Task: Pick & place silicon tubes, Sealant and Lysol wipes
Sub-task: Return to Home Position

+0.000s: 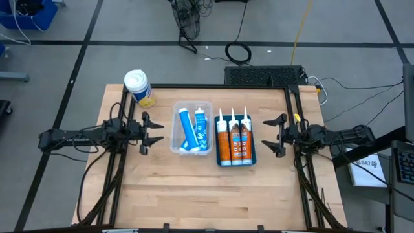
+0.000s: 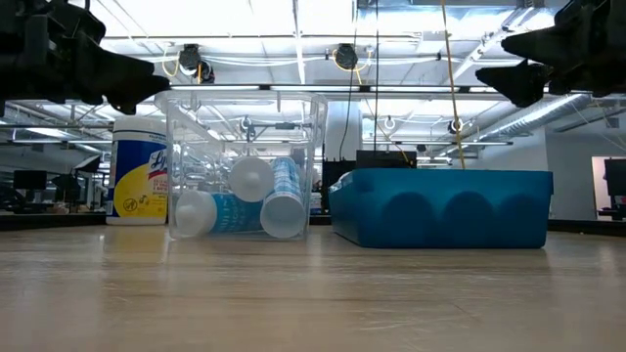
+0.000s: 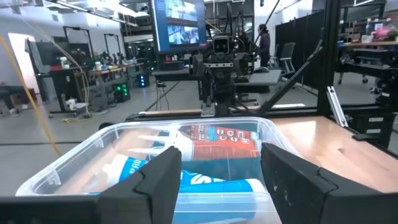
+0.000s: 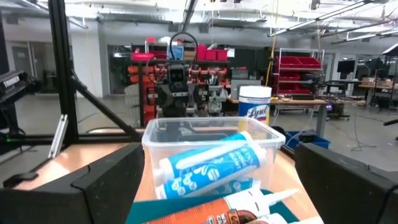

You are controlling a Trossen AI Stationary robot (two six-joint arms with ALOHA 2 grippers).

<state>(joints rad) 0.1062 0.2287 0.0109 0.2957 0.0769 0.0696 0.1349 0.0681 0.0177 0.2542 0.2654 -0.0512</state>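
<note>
Clear bin (image 1: 192, 104) holds blue tubes (image 1: 187, 129); blue bin (image 1: 236, 164) holds three orange sealants (image 1: 233, 139). Lysol wipes (image 1: 139, 87) stand upright on the surface (image 1: 194, 194), outside both bins. Left jaws part open and right jaws wide, empty

Overhead straight down, low level, opposed wrist views share clear bin (image 1: 174, 145)
</note>
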